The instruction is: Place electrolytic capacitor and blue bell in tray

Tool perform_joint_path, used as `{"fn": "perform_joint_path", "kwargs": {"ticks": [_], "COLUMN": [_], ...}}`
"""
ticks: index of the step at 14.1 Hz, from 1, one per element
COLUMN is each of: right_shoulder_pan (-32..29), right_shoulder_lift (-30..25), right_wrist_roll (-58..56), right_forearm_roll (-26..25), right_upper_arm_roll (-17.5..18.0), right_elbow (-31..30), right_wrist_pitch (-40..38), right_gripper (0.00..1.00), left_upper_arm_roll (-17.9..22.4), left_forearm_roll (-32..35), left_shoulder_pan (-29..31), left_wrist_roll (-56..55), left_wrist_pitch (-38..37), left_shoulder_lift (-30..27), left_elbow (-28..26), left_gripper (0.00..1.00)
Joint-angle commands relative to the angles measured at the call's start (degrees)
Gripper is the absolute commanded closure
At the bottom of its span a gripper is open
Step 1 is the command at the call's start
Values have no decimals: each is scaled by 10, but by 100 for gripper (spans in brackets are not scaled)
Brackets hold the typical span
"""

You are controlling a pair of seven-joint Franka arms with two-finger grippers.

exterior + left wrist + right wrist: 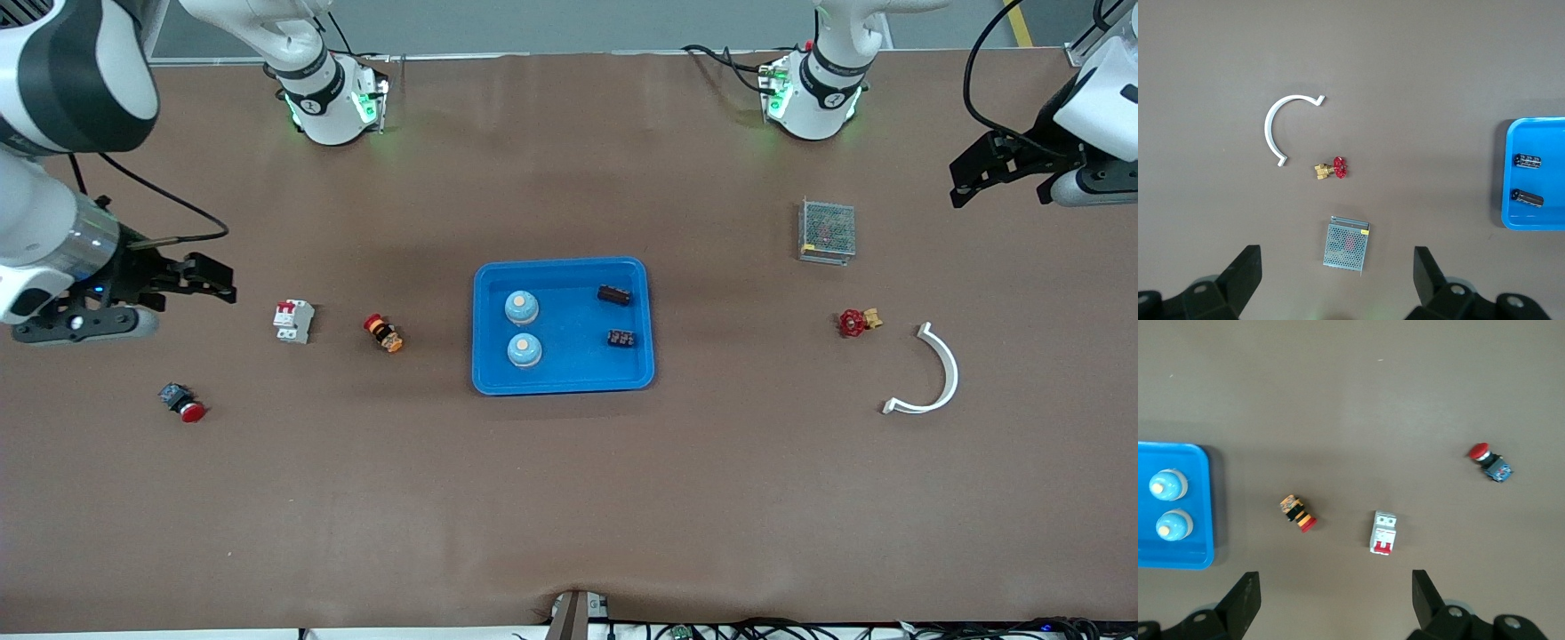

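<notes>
The bright-blue tray point(578, 316) lies at the table's middle. In it are two blue bells point(521, 308) point(524, 350) and two dark electrolytic capacitors point(614, 294) point(621, 338). The left wrist view shows the tray's edge point(1538, 137) with both capacitors point(1527, 161) point(1527, 197). The right wrist view shows the tray point(1198, 513) with both bells point(1168, 485) point(1174, 525). My right gripper point(209, 280) point(1335, 587) is open and empty, above the table at the right arm's end. My left gripper point(973, 173) point(1336, 267) is open and empty, above the left arm's end.
Toward the right arm's end lie a white-red breaker point(293, 320), a yellow-black-red button point(383, 333) and a red push button point(182, 402). Toward the left arm's end lie a metal-mesh box point(827, 230), a red-handled brass valve point(856, 321) and a white curved piece point(929, 373).
</notes>
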Motion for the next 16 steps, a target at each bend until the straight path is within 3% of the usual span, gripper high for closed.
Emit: {"fn": "perform_joint_path", "kwargs": {"ticks": [1, 7, 11, 16], "right_shoulder_pan": [-31, -86, -86, -76], "right_shoulder_lift": [-9, -8, -11, -72], "right_wrist_roll": [-2, -2, 0, 1], "right_forearm_roll": [-6, -6, -5, -4], "right_upper_arm_roll": [9, 10, 10, 15], "right_elbow": [5, 63, 57, -64], "right_wrist_pitch": [2, 8, 10, 105], "right_gripper": [0, 0, 0, 0], "left_upper_arm_roll": [-6, -4, -3, -2], "left_forearm_roll": [-9, -9, -10, -10], "left_shoulder_pan": [9, 10, 10, 10], "left_wrist_roll": [3, 11, 13, 14], "left_wrist_pitch": [2, -9, -21, -18], "left_shoulder_lift": [-8, -15, -15, -35], "left_elbow": [-9, -13, -12, -36], "left_gripper": [0, 0, 0, 0]}}
